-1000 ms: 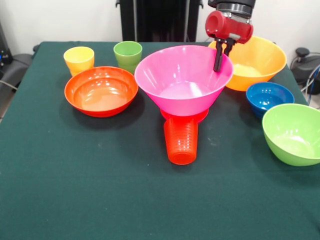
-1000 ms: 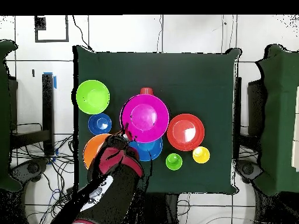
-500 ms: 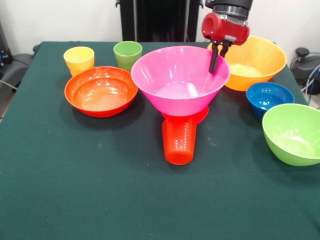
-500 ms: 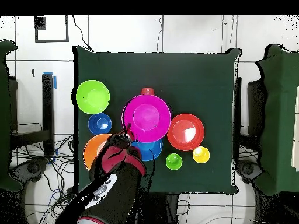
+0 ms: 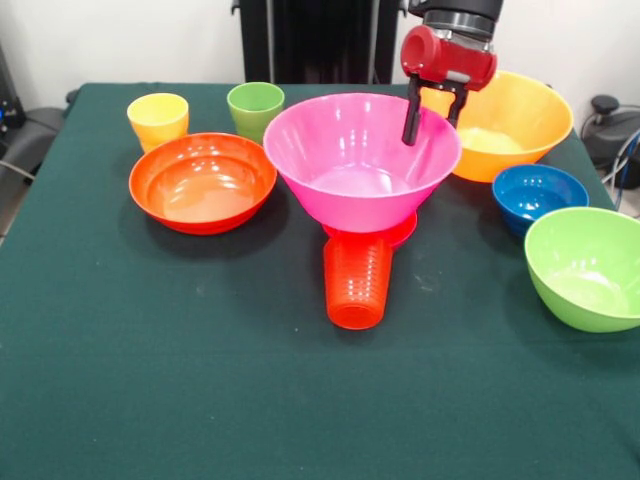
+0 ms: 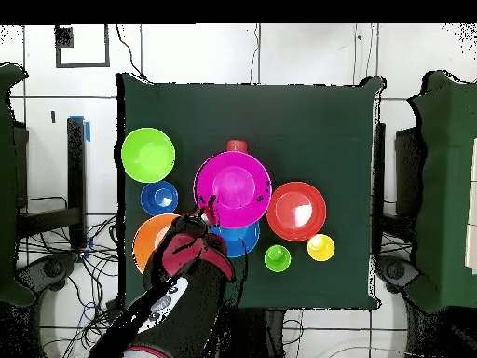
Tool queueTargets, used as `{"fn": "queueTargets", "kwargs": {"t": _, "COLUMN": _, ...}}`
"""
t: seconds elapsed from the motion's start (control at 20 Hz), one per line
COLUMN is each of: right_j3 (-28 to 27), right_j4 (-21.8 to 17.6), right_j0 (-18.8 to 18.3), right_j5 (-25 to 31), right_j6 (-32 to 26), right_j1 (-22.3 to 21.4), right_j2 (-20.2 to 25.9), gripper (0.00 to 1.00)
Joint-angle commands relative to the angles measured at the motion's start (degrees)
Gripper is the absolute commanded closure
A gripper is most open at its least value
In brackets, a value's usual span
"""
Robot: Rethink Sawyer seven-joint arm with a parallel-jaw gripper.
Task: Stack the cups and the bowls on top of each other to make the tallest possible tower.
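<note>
Gripper point(image 5: 432, 112), fingers newly parted astride the pink bowl's point(image 5: 350, 160) upper-right rim, releases it atop the tower.

Pink bowl point(image 5: 350, 160), ribbed orange-red cup point(image 5: 359, 283)

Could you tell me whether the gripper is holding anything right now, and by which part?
Nothing: the gripper is open, its fingers astride the large pink bowl's far rim.

The near half of the table point(image 5: 300, 400) lies open; behind, the bowls point(image 5: 203, 182) and cups point(image 5: 158, 118) crowd together.
</note>
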Motion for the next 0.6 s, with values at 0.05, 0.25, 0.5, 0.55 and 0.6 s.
{"fn": "queueTargets", "kwargs": {"t": 0.05, "right_j3": 0.6, "right_j4": 1.1, "right_j0": -0.3, "right_j5": 4.4, "right_j6": 7.1, "right_j1": 1.4, "right_j2": 7.0, "gripper": 0.0}}
{"fn": "queueTargets", "kwargs": {"t": 0.25, "right_j3": 0.6, "right_j4": 2.2, "right_j0": 1.0, "right_j5": 3.1, "right_j6": 7.9, "right_j1": 1.9, "right_j2": 5.5, "gripper": 0.0}}
{"fn": "queueTargets", "kwargs": {"t": 0.5, "right_j3": 1.2, "right_j4": 2.2, "right_j0": 0.9, "right_j5": 3.0, "right_j6": 8.2, "right_j1": 1.4, "right_j2": 5.8, "gripper": 0.0}}
{"fn": "queueTargets", "kwargs": {"t": 0.55, "right_j3": 1.5, "right_j4": 2.2, "right_j0": 1.1, "right_j5": 3.4, "right_j6": 8.3, "right_j1": 0.8, "right_j2": 5.6, "gripper": 0.0}}
{"fn": "queueTargets", "kwargs": {"t": 0.6, "right_j3": 2.0, "right_j4": 2.2, "right_j0": 1.2, "right_j5": 4.1, "right_j6": 8.3, "right_j1": 0.0, "right_j2": 5.6, "gripper": 0.0}}
